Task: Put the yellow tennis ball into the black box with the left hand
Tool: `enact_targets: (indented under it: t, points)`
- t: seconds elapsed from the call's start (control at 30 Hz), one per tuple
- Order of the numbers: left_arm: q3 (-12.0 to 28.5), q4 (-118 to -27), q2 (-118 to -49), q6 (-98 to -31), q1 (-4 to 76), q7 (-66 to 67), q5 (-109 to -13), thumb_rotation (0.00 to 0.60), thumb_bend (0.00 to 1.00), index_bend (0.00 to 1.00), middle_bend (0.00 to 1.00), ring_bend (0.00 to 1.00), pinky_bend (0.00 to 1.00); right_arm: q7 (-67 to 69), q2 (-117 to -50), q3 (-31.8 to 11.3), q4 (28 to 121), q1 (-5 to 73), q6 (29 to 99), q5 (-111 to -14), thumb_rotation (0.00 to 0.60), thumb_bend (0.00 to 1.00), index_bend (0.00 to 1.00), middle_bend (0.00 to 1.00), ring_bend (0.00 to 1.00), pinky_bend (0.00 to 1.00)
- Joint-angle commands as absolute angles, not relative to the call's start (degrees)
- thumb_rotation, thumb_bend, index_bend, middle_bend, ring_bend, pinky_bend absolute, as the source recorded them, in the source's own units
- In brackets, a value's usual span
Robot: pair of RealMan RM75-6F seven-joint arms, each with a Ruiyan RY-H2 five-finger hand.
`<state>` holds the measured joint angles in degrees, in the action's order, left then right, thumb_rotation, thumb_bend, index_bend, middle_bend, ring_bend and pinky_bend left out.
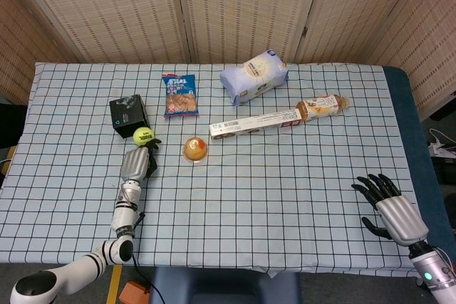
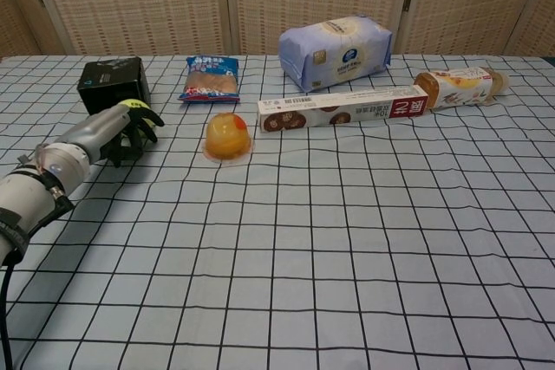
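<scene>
Checked tabletop, wicker screens behind: ball and box at the left of the frame.

Left hand [image 1: 137, 164] is cupping the yellow tennis ball [image 1: 143, 134] at its fingertips, with it on the table against the black box [image 1: 128, 111], presumably to drop it in. Right hand [image 1: 390, 207] is resting at lower right, fingers spread, holding nothing, well apart from the snacks.

left hand [image 1: 137, 164]: silver back, black fingers | forearm white, black-banded | right hand [image 1: 390, 208]: same colours
</scene>
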<state>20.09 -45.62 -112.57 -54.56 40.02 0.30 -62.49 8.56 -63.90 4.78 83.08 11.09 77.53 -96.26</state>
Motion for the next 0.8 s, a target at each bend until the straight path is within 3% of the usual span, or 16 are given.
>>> enact_targets:
  t: [0.03,0.47,0.8]
  points:
    - [20.5,-45.3,-112.4,-53.9,40.4,0.6,-61.9,0.600,0.95,0.23,0.29,0.32,0.59,8.5,-63.9,4.8,83.1,11.1,77.5,-96.2,0.600,0.27,0.16,0.08,0.00,0.02]
    - [21.6,-45.5,-111.3,-53.6,41.6,1.7,-61.1,0.600,0.91,0.27,0.32,0.32,0.56,8.4,-64.0,4.9,83.0,11.2,77.1,-96.2,0.600,0.27,0.16,0.08,0.00,0.02]
    - [22.0,-43.0,-112.6,-55.4,43.0,5.2,-60.7,0.600,0.83,0.33,0.41,0.40,0.58,8.5,-64.1,4.9,82.9,11.3,77.0,-96.2,0.600,0.27,0.16,0.08,0.00,0.02]
